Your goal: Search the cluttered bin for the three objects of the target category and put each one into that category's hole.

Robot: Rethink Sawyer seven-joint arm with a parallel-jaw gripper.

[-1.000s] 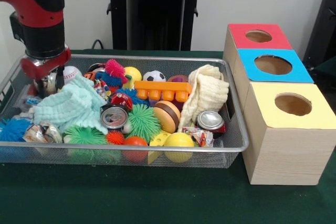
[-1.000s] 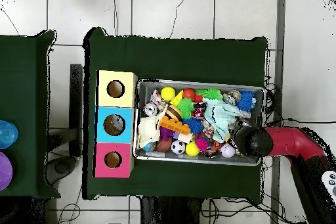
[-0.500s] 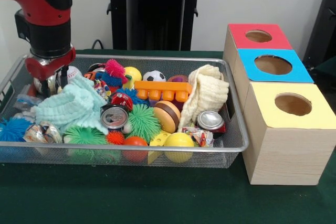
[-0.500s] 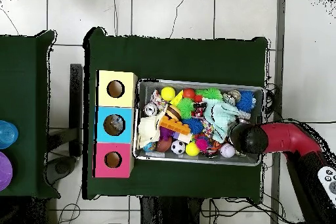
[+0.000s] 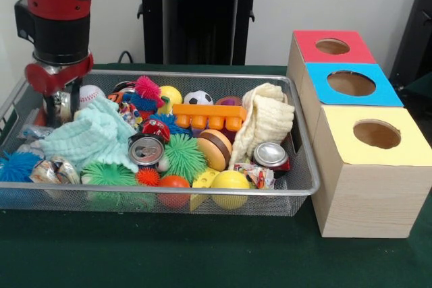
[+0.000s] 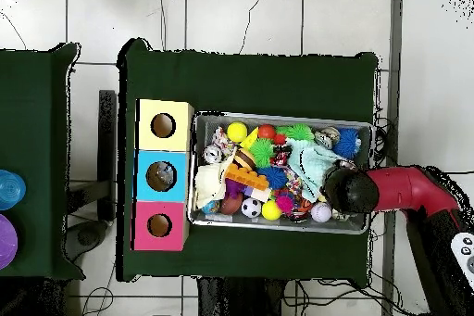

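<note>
The wire bin (image 5: 202,75) is packed with toys, cloths and cans. My gripper (image 5: 59,106) hangs at the bin's left end, beside the baseball (image 5: 90,94), and appears shut on a silver crushed can (image 5: 64,102) just above the clutter. Another can (image 5: 146,150) lies top-up in the middle and a third can (image 5: 271,155) lies near the right wall. A crumpled can (image 5: 54,170) rests at the front left. In the overhead view the arm's wrist (image 6: 341,190) covers the gripper at the bin's right end.
Three wooden boxes with holes stand in a row beside the bin: red (image 5: 307,42), blue (image 5: 324,75), yellow (image 5: 344,116). A mint cloth (image 5: 88,136) and a cream cloth (image 5: 266,119) drape over spiky balls, smooth balls and an orange block (image 5: 209,116).
The gripper has shifted slightly sideways and risen a little at the bin's left end, with the silver can staying between its fingers. The rest of the bin looks unchanged.
</note>
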